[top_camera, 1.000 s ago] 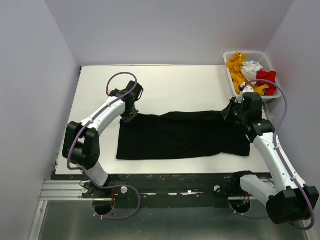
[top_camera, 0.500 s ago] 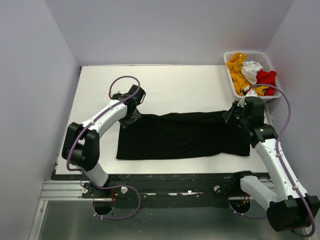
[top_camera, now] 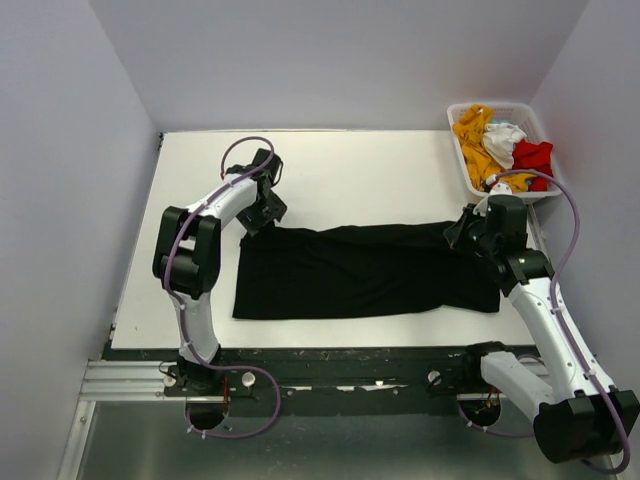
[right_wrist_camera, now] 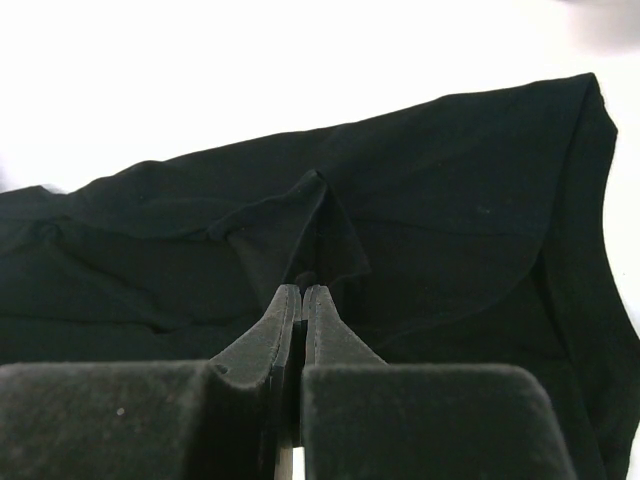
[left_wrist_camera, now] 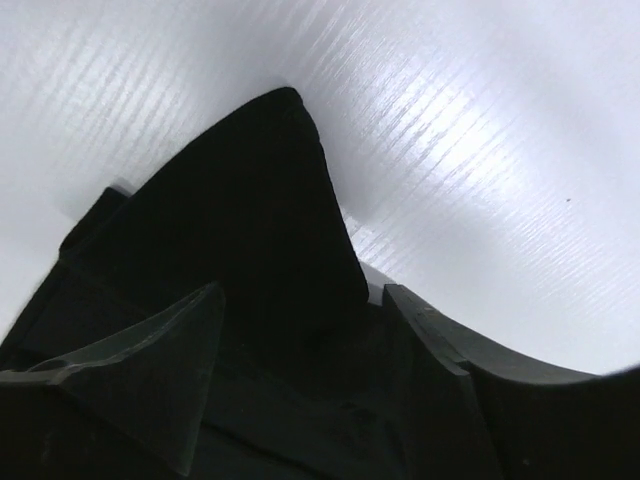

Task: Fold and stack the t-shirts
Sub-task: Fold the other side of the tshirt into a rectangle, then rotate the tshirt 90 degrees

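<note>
Top view: the black t-shirt (top_camera: 365, 272) lies flat, long axis left to right. The left gripper (top_camera: 262, 215) is at its far-left corner, the right gripper (top_camera: 462, 232) at its far-right.

Left wrist: jaws apart, corner lying loose between them.

Right wrist: fingers clenched, pinching a tented fold.

A white table (top_camera: 380, 170) fills the middle of the top view, its bare surface showing along the upper part and down the left side. Directly on it lies a black t-shirt (top_camera: 360, 272), spread flat as a long band from left of centre to the right side, with its lower edge near the table's bottom edge. At the upper right corner stands a white slatted basket (top_camera: 510, 105).
</note>
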